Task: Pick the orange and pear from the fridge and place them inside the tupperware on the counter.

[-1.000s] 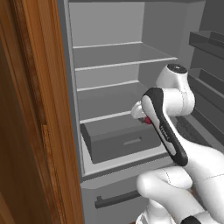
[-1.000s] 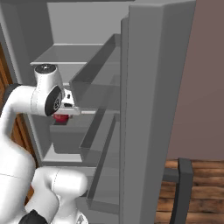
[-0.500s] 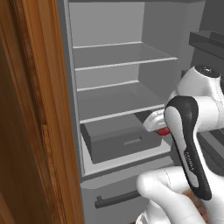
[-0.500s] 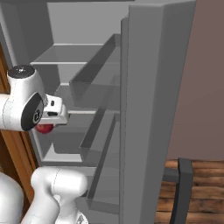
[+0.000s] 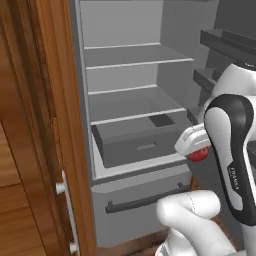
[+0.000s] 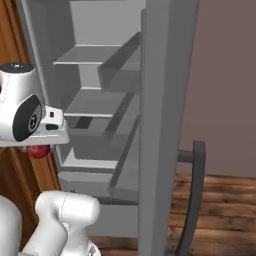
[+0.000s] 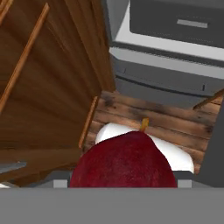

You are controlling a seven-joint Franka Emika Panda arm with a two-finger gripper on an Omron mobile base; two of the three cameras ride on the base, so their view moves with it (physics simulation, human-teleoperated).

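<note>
The dark red, roundish pear (image 7: 124, 161) sits clamped in the two-finger gripper (image 5: 199, 154), outside the tall grey fridge (image 5: 135, 100) and in front of its grey drawer (image 5: 142, 140), with the wooden plank floor (image 7: 148, 116) below. In the hand view the fruit sits close to the lens with its stem up, which suggests a grip from above. The open fridge door (image 6: 165, 125) stands to the robot's right. Judged step: carry the pear to the tupperware; orange not seen on these shelves.
</note>
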